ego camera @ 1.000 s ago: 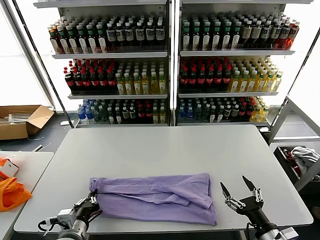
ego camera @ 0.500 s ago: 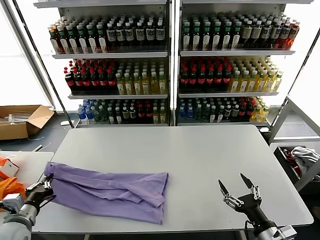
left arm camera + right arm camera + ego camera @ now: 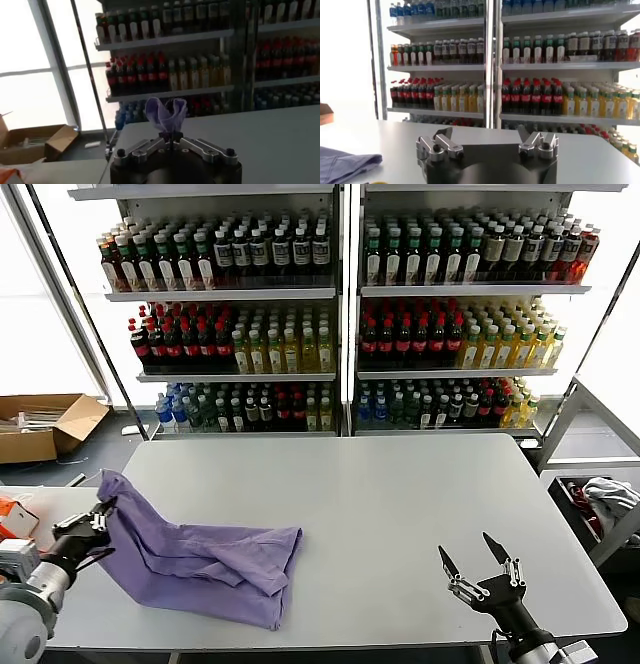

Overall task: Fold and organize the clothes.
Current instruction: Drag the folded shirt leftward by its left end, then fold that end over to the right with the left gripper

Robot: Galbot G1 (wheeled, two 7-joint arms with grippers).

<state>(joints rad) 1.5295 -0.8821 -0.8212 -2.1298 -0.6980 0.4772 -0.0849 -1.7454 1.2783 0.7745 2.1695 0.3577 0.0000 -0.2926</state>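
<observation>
The lavender T-shirt point(image 3: 215, 559) lies bunched on the left part of the grey table point(image 3: 400, 494), roughly folded. Its left end rises in a peak off the table edge. My left gripper point(image 3: 98, 526) hangs beside the table's left edge and is shut on that raised end. In the left wrist view a tuft of the fabric point(image 3: 166, 113) sticks up from the left gripper point(image 3: 170, 135), whose jaws are closed. My right gripper point(image 3: 472, 560) hovers open near the front right of the table, nothing between its fingers. From the right wrist the right gripper point(image 3: 487, 134) faces the shelves, and the shirt's edge point(image 3: 345, 162) shows far off.
Shelves of drink bottles point(image 3: 340, 314) stand behind the table. A white side table point(image 3: 45, 504) with an orange item point(image 3: 12, 512) stands at the left, a cardboard box point(image 3: 45, 424) on the floor beyond. A bin with a cloth bundle point(image 3: 605, 496) sits at the right.
My left gripper has pulled the shirt from the table's front middle to the left edge and lifted its end. The right gripper has stayed in place, open.
</observation>
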